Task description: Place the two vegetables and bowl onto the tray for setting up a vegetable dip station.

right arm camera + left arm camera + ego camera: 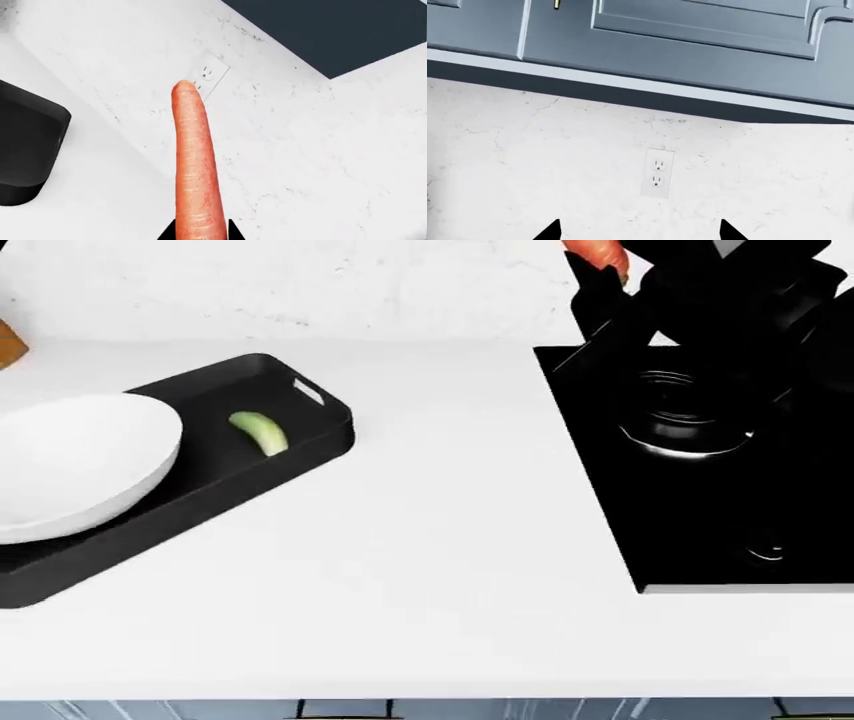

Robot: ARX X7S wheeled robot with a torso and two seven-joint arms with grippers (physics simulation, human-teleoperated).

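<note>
The right gripper [199, 235] is clamped on a smooth orange tapering carrot [193, 165], held aloft above the black stovetop [694, 490]. The left gripper [639, 231] gapes, empty. The black rimmed tray [227, 485] on the white counter [454, 560] holds a wide white bowl [74, 465] and glossy green cucumber [260, 432].

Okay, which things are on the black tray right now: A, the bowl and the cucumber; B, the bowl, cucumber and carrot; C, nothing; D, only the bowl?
A: the white bowl and green cucumber sit on the tray, while the carrot is held up in the right hand.
</note>
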